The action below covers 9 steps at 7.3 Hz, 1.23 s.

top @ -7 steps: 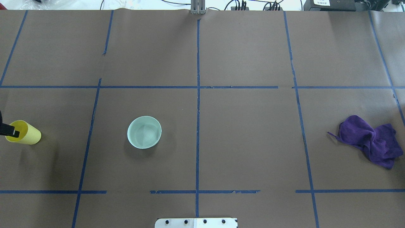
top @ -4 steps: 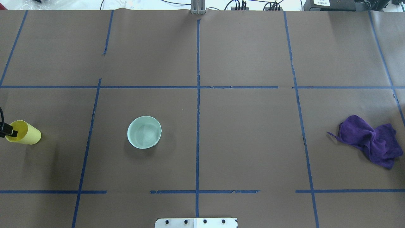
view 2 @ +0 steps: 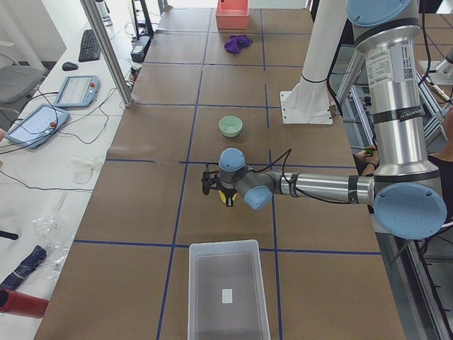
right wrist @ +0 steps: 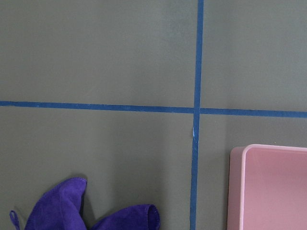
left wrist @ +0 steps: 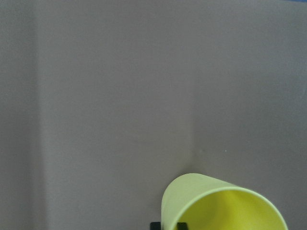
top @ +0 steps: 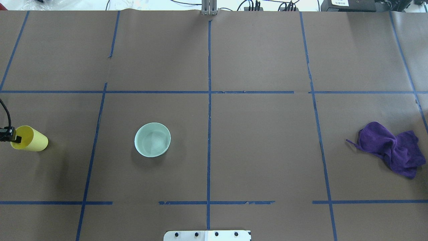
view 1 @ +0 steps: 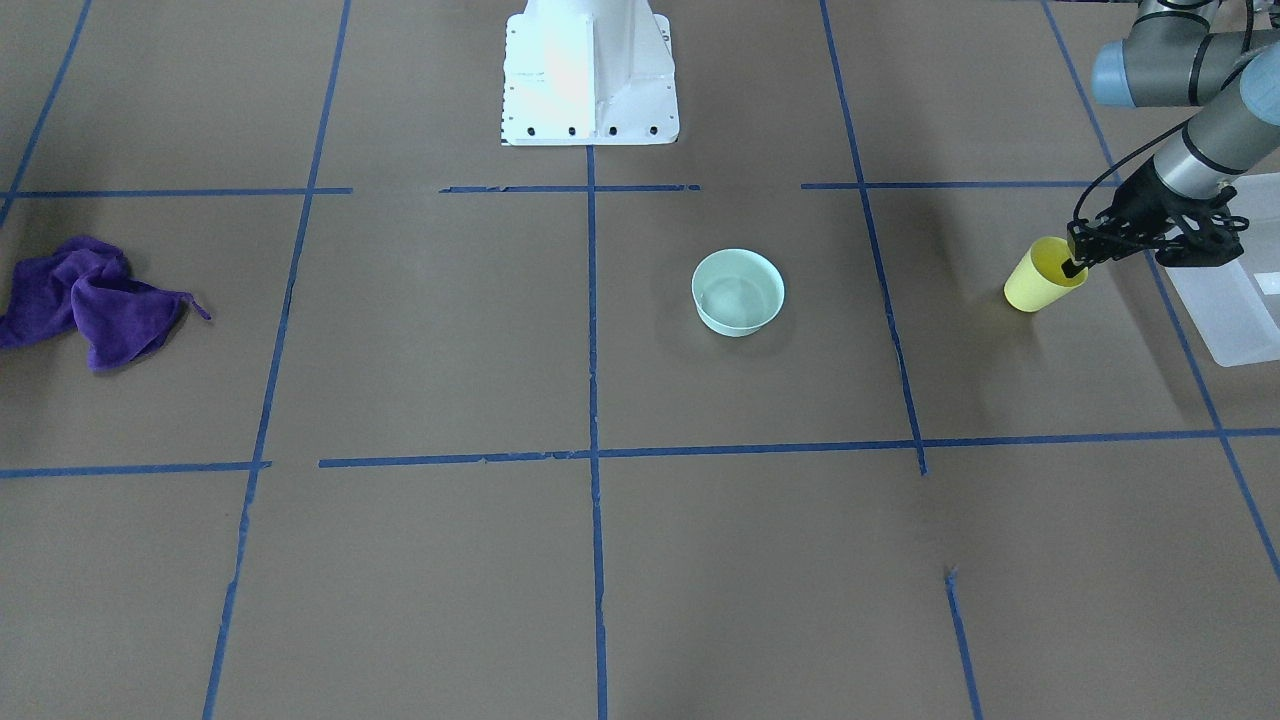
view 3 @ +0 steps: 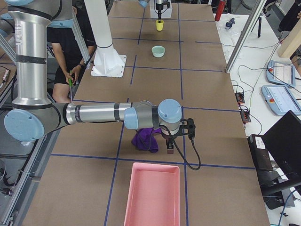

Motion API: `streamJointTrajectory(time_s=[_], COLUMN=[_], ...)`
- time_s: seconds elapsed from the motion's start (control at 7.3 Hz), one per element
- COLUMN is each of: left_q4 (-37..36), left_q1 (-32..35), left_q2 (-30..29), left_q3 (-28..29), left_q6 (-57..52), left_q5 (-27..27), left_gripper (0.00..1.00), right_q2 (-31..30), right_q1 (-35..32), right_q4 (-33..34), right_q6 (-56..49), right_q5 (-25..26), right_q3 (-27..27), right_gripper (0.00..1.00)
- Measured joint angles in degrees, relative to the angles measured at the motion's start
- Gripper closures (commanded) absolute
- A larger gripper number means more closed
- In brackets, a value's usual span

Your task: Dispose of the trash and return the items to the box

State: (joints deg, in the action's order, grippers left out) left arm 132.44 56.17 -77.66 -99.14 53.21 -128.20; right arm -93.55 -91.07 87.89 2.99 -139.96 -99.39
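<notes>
The yellow cup (view 1: 1035, 282) stands upright at the table's left end, its rim pinched by my left gripper (view 1: 1074, 262), one finger inside the cup and one outside. It also shows in the overhead view (top: 32, 139) and in the left wrist view (left wrist: 218, 203). The mint-green bowl (top: 152, 139) stands upright and empty on the brown paper, well to the right of the cup. The translucent box (view 1: 1232, 305) lies just beyond the left gripper at the table's end. My right gripper (view 3: 170, 149) hovers by the purple cloth (view 3: 145, 140); I cannot tell whether it is open or shut.
The purple cloth (top: 391, 149) lies crumpled at the table's right end. A pink tray (view 3: 151, 195) sits past it at that end. The white robot base (view 1: 590, 72) stands at the middle of the near edge. Blue tape lines cross the paper.
The yellow cup has shifted slightly rightward in the left gripper's hold. The bowl and the purple cloth have not moved.
</notes>
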Motion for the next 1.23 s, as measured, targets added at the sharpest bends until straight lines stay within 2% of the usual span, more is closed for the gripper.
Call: streamJointTrajectory(time_s=[0.68,0.96,1.23], left_q4=[-2.18,-8.81,-17.96], left_q1=[2.57,3.55,7.43], left_q2=[-0.39,-1.33,-4.88], left_q3=[-5.88,-8.52,-10.72], left_q6=[-0.26,-3.97,-10.57], left_q5=[-0.73,-0.74,-0.68], left_gripper=[1.00,1.00,1.00], right_q2=[0.24,-0.38,-2.50], right_q1=[3.26,7.64,15.58], right_q4=[-0.31,-1.69,-10.86], right_q6=[0.79,6.67,16.80], right_q5=[-0.80,-1.38,3.09], right_q3=[-2.76,-4.35,-5.06], right_gripper=[0.00,0.00,0.00])
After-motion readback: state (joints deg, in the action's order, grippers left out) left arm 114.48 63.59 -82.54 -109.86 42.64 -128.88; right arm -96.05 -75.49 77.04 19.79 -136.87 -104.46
